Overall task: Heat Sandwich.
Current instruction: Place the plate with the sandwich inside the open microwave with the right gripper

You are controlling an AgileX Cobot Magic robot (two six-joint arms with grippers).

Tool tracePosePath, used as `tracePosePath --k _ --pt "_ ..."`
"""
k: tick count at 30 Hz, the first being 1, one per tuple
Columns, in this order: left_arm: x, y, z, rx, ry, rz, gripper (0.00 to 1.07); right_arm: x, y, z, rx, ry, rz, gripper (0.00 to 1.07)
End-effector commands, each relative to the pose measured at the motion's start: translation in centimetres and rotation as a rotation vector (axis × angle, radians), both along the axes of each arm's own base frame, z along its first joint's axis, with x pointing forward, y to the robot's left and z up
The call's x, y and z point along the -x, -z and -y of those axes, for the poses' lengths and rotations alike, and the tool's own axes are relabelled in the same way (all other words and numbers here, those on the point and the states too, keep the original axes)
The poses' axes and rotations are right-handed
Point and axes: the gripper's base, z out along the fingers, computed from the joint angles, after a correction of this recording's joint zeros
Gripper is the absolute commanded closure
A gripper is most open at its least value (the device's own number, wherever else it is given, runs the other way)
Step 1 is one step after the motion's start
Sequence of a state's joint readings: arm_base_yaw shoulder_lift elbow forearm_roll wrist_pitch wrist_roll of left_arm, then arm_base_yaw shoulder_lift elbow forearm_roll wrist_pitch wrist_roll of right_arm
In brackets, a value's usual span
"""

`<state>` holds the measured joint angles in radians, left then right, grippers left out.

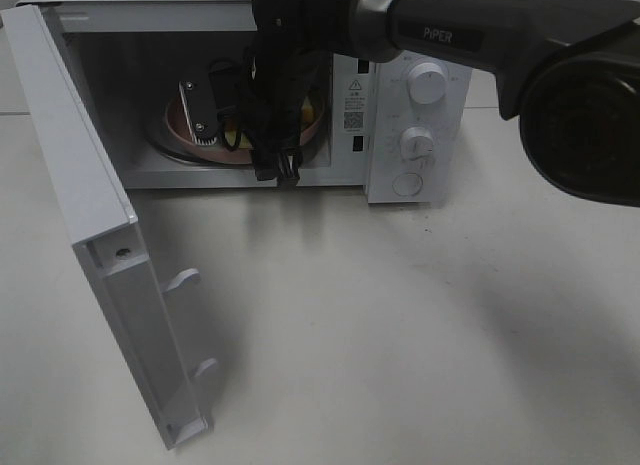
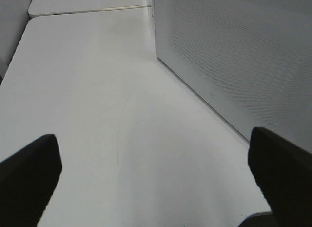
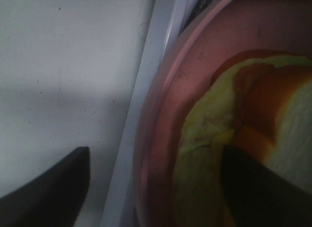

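The sandwich (image 3: 273,124) lies on a round pink plate (image 3: 165,119) inside the open microwave (image 1: 350,95); its yellow-green filling and tan crust show close up in the right wrist view. From the high camera the plate (image 1: 178,125) sits on the turntable and only a yellow sliver of the sandwich (image 1: 232,137) shows past the arm. My right gripper (image 3: 156,188) is inside the cavity, open, with the plate's rim between its spread fingers: one over the sandwich, one outside the plate. My left gripper (image 2: 156,183) is open over bare table beside the microwave's perforated side wall (image 2: 234,56).
The microwave door (image 1: 90,205) stands swung out to the left, toward the table's front. The control panel with two knobs (image 1: 428,85) and a round button is on the right. My right arm (image 1: 480,35) crosses above the panel. White table (image 1: 400,325) spreads in front.
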<state>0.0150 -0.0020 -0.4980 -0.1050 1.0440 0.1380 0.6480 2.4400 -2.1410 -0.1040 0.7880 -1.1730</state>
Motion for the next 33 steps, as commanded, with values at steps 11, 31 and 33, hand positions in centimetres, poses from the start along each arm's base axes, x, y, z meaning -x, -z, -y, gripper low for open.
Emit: tracePosePath --k 11,31,33 --pt "-0.1 -0.1 0.0 0.01 -0.005 0.011 0.05 0.1 -0.4 -0.1 -0.046 0.036 -0.021 0.24" --pt "-0.1 -0.1 0.0 0.01 -0.005 0.011 0.05 2.1 -1.3 1.5 -0.122 -0.005 0.114 0.27" --pt "-0.1 -0.1 0.0 0.01 -0.005 0.011 0.05 2.6 -1.3 1.8 -0.13 -0.009 0.123 0.28"
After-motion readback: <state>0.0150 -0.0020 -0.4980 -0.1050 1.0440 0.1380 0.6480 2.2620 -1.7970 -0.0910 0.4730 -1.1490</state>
